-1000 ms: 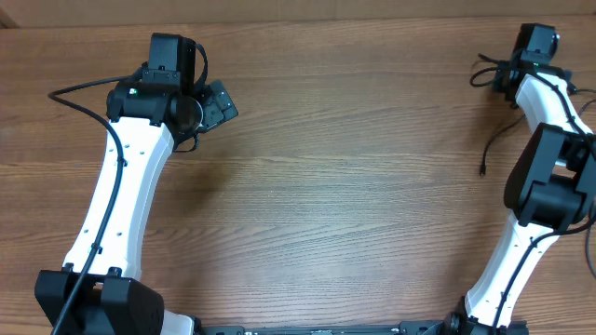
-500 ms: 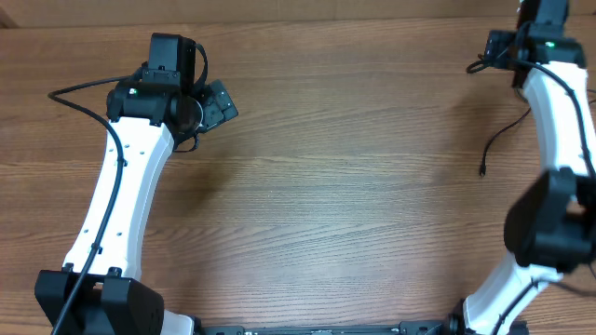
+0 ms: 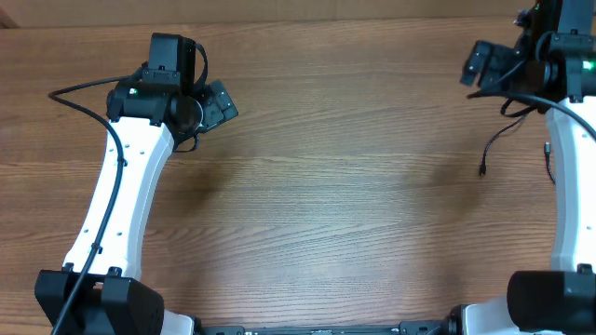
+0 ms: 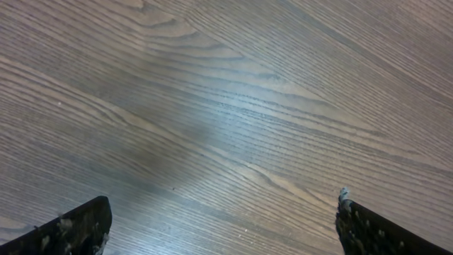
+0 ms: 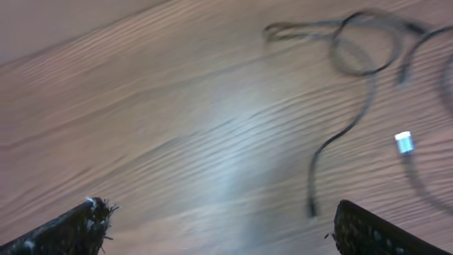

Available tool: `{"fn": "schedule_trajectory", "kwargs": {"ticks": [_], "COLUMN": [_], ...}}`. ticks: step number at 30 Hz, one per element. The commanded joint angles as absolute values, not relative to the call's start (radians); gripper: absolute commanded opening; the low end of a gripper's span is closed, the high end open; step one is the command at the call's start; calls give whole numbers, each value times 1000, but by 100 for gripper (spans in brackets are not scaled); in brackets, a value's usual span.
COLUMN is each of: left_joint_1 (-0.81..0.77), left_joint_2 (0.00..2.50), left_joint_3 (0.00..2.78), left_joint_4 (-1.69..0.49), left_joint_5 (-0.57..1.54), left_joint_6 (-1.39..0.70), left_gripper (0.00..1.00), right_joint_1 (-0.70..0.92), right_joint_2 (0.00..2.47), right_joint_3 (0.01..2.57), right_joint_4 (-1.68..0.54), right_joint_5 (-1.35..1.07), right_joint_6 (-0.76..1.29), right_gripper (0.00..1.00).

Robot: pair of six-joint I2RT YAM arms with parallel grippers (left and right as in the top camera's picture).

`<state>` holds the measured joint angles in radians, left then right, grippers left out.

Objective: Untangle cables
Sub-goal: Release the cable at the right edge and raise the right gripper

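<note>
Black, scuffed fingers (image 5: 67, 227) of the right gripper (image 5: 219, 230) stand wide apart at the bottom corners of the right wrist view, released, with nothing between them. Ahead of them lie the cables (image 5: 354, 92), blurred. A loop (image 5: 361, 46) sits at the upper right. From it one strand (image 5: 333, 142) runs down toward the gripper and ends on the wood, short of the gap between the fingers and apart from both. A small pale plug (image 5: 403, 142) lies to the right of that strand, and more cord shows at the right edge, too blurred to follow.

From overhead, the right gripper (image 3: 480, 65) hangs over the far right corner of the table (image 3: 354, 186). The cables (image 3: 495, 141) lie just nearer the base than it, partly hidden under the right arm (image 3: 568, 186). One thin strand curves out from beneath the wrist to a free end on bare wood. A second short piece (image 3: 548, 156) shows beside the white link.

The left gripper (image 4: 223, 228) is likewise released. Its two dark fingers (image 4: 78, 227) stand far apart at the frame's lower corners, over plain wood grain. From overhead it (image 3: 219, 100) sits at the far left of the table, at the end of the left arm (image 3: 121, 186), well apart from the cables.
</note>
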<state>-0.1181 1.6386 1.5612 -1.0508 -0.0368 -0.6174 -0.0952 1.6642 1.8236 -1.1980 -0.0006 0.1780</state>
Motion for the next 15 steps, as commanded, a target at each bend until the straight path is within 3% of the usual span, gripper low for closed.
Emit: {"fn": "schedule_trajectory", "kwargs": {"ticks": [1, 15], "left_joint_1": [-125, -125], "left_joint_2": [1633, 1633], "left_joint_3": [1573, 1573], "left_joint_4": [-1050, -1050], "left_joint_5": [-33, -33], "left_joint_6": [-605, -605], "left_gripper": [100, 100], "right_joint_1": [-93, -93], "right_joint_2": [1647, 1647], "right_joint_3": [1836, 1834], "right_joint_4": [-1225, -1244], "right_joint_5": [-153, -214], "right_joint_6": [217, 216], "right_gripper": [100, 100]}}
